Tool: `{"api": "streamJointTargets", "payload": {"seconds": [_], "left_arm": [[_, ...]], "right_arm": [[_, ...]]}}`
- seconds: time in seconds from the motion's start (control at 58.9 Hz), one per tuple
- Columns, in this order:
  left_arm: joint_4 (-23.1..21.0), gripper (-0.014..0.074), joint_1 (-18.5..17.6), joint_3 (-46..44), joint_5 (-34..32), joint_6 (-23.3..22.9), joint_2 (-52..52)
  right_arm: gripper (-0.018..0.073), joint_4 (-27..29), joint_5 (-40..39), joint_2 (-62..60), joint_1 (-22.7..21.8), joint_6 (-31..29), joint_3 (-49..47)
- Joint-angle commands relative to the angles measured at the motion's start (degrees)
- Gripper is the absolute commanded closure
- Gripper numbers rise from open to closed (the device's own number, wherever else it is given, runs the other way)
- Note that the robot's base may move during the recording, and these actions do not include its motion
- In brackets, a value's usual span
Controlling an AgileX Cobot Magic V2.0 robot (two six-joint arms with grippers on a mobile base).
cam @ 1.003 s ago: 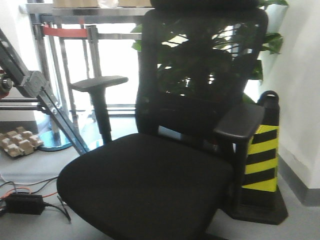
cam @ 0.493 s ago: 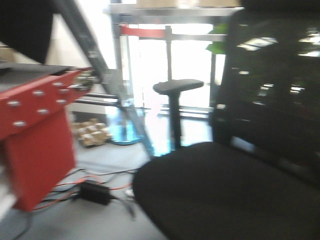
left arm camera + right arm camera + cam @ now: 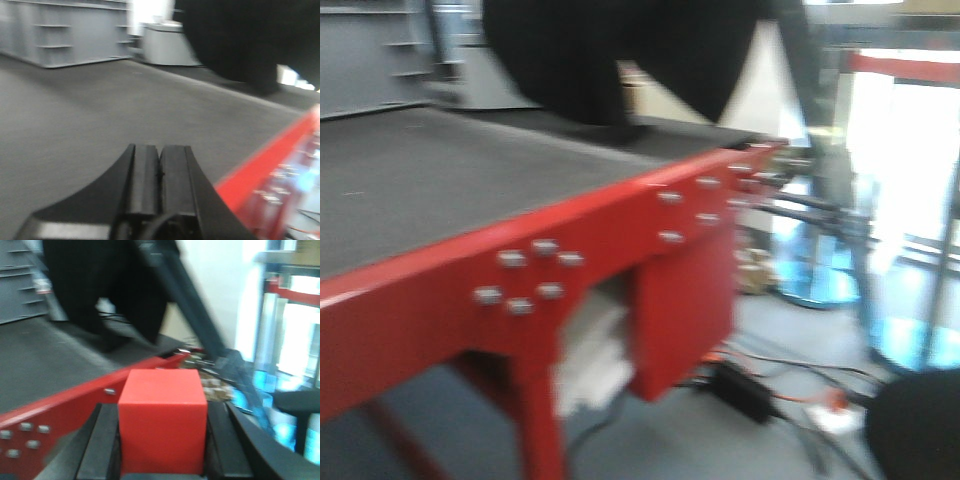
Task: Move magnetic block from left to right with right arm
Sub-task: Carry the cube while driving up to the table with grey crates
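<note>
The magnetic block (image 3: pixel 162 420), a plain bright-red cube, fills the gap between the two black fingers of my right gripper (image 3: pixel 162 412), which is shut on it. In the right wrist view it hangs over the red edge (image 3: pixel 65 400) of a table with a dark grey top. My left gripper (image 3: pixel 160 157) is shut with its pads pressed together and nothing between them, low over the grey table top (image 3: pixel 75 110). In the front view neither gripper nor the block shows; that view is blurred.
A red-framed table (image 3: pixel 650 200) with bolt heads and a grey top (image 3: pixel 440 180) fills the front view. A black cloth-like shape hangs over it. A grey plastic crate stands on the table. Cables and a black power box (image 3: pixel 745 385) lie on the floor.
The front view has swung left: the striped cone and most of the black office chair have gone out of frame, and the red table now fills the picture.
</note>
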Motion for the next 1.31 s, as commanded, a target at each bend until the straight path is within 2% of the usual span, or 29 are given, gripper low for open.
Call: {"api": "streamJointTargets", "payload": {"seconds": [0.0, 1.291], "left_arm": [[0.0, 0.0713, -0.25, 0.54, -5.06, -0.25, -0.27], [0.0, 0.0713, -0.25, 0.54, -5.06, -0.25, -0.27]], "right_arm": [[0.0252, -0.01, -5.02, 0.67, -0.26, 0.0, -1.64], [0.0252, -0.01, -5.02, 0.67, -0.26, 0.0, -1.64]]}}
